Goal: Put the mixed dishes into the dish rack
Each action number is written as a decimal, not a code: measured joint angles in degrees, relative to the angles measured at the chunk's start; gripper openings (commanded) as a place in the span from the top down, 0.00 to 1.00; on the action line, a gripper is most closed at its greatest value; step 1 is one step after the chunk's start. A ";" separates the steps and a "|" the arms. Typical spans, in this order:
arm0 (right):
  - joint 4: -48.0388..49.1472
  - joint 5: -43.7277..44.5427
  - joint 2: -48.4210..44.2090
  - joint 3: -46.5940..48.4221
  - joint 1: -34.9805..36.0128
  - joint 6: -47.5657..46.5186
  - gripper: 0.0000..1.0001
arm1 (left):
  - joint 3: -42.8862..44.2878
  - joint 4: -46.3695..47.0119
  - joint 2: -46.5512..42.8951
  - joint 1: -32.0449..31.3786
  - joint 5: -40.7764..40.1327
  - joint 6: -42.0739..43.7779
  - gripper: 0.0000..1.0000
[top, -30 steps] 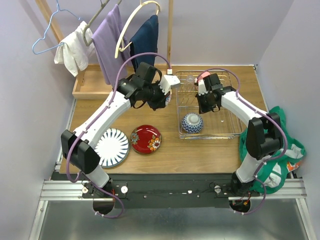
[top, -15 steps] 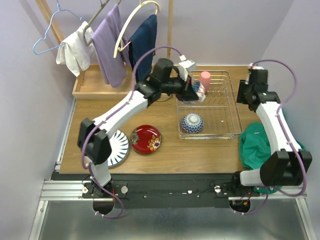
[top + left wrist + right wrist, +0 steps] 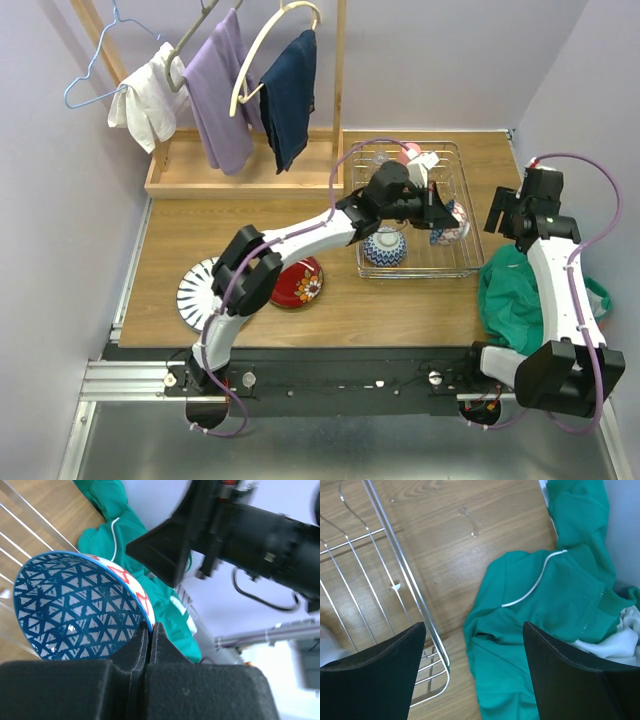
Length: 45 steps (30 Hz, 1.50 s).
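Observation:
My left gripper is shut on the rim of a small bowl with a blue triangle pattern inside and red-pink outside. The top view shows that bowl held tilted over the right part of the dish rack, with the left gripper beside it. A blue-white bowl sits upside down in the rack, and the pink cup stands at its far side. The red floral plate and striped plate lie on the table, partly under the left arm. My right gripper is open and empty beside the rack's right side.
A green cloth lies heaped at the table's right edge, under my right gripper. A wooden tray with a clothes rail, hangers and hanging garments stands at the back left.
My left arm has swung right, carrying the bowl from left of the rack to over its right part. My right gripper has left the dish rack, opened and pulled back to the right edge.

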 measured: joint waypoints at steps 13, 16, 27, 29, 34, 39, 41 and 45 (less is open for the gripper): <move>-0.68 -0.98 -1.38 -0.04 -4.31 0.13 0.14 | 5.31 3.37 11.47 -3.87 -5.88 -11.41 1.00; -0.90 -1.14 -1.27 -0.04 -4.87 0.11 0.15 | 6.40 3.48 12.63 -3.63 -6.82 -12.90 1.00; -2.10 -1.49 1.68 0.17 -6.49 -0.31 0.15 | 11.34 4.76 17.49 -2.16 -9.57 -18.38 1.00; -2.21 -1.49 2.29 0.39 -6.75 -0.35 0.16 | 11.78 5.03 18.14 -1.97 -9.75 -19.08 1.00; -2.16 -1.99 3.87 0.48 -7.52 -0.55 0.16 | 12.72 6.25 20.79 -0.85 -9.84 -20.59 1.00; -2.14 -2.64 5.18 0.59 -7.61 -0.70 0.16 | 11.15 10.01 21.29 0.11 -9.60 -22.47 0.91; -2.14 -2.95 5.20 0.59 -7.61 -0.68 0.16 | 9.77 12.07 21.29 0.26 -9.29 -22.93 0.80; -2.03 -3.96 5.20 0.57 -7.61 -0.46 0.16 | 5.55 16.06 20.04 0.57 -8.00 -22.56 0.61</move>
